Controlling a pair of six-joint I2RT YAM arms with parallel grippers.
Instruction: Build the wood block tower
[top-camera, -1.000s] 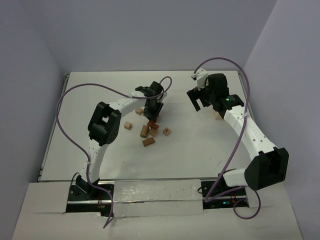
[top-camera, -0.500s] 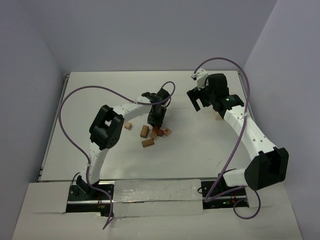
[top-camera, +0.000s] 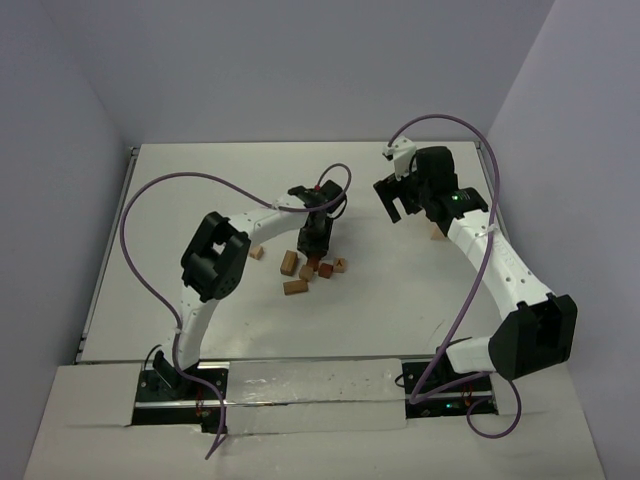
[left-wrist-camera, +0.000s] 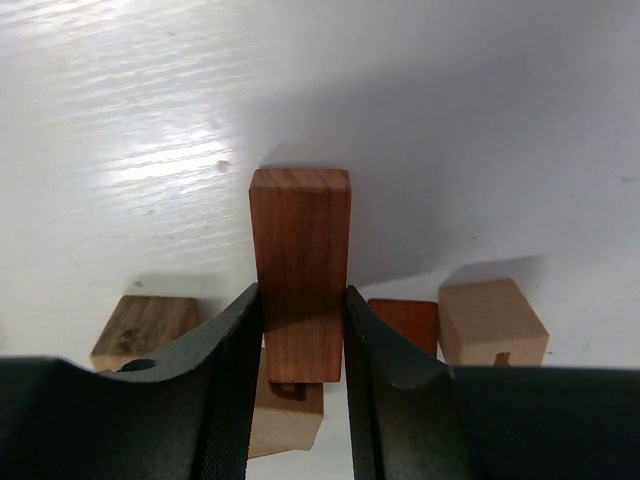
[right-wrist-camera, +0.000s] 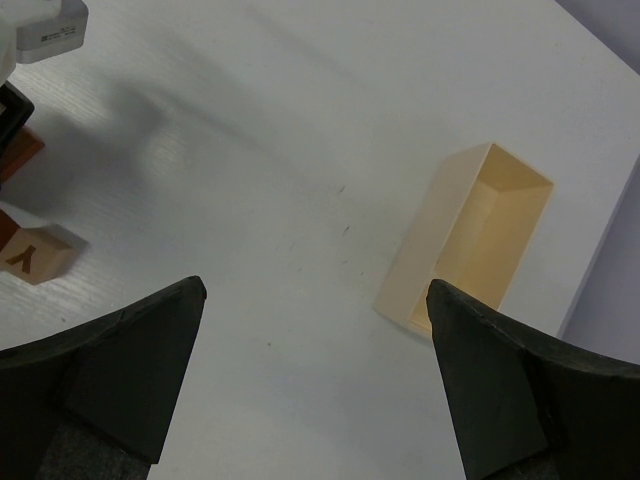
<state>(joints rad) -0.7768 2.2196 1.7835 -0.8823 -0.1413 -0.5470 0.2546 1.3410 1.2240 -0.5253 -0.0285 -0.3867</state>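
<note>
Letter Y on tan block (right-wrist-camera: 30, 262)

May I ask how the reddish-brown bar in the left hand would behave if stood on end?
The reddish-brown bar looks like rigid wood, so the left hand probably won't deform it. Being long and narrow, it may tip easily on end.

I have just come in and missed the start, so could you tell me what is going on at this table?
The left gripper is shut on a reddish-brown wooden bar, holding it level over a tan block in the cluster of loose blocks near the middle of the table. Whether the bar touches that block is not clear. The other blocks lie unstacked. The right gripper hangs open and empty to the right, near the pale tray.
</note>
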